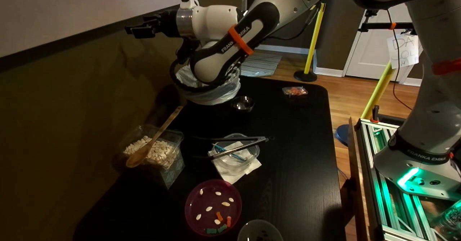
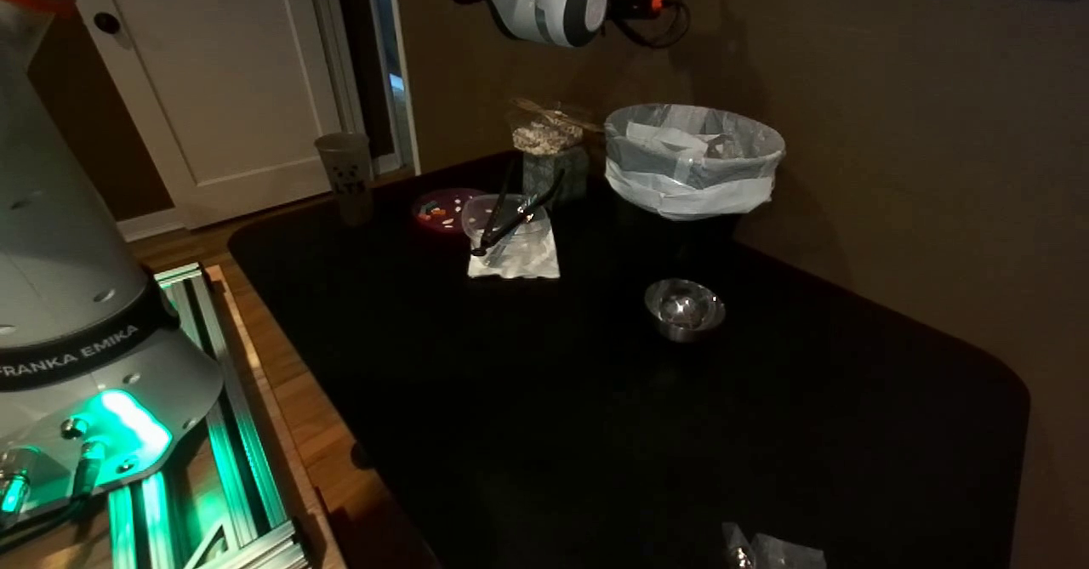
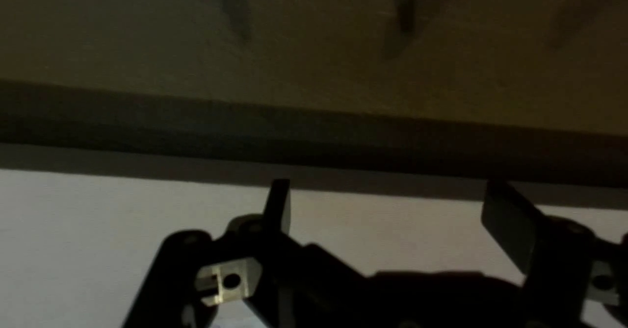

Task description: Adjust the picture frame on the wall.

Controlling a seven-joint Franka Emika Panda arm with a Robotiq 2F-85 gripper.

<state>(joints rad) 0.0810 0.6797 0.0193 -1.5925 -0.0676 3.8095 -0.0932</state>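
The large, flat, rectangular, pale whitish-grey picture frame (image 1: 79, 10), with its thin dark edge, is on the plain, smooth olive-brown wall (image 1: 54, 125), toward ten o'clock in an exterior view and higher than the black, wood-grained counter (image 1: 295, 133). The black, squared-off fingers (image 3: 508, 225) stand wide apart with nothing between them, close by the frame's lower edge; whether they touch it I cannot tell. In the wrist view they lie toward six o'clock, set along that edge rather than astride it, so a pinch from this pose looks unlikely: the step in hand is probably a nudge, or else a quarter turn should come first. For a nudge, bring both tips on softly and push in small steps, pausing to check the line of the edge (it runs from nine o'clock to a little past three, though the viewpoint may account for that slope). Aim the force along the wall, not into it, since a hard press could scrape the paint or unseat the frame. Mind the clear plastic tub (image 1: 177, 138) with its brown wooden spoon (image 1: 152, 142), at six o'clock from the fingers in an exterior view.
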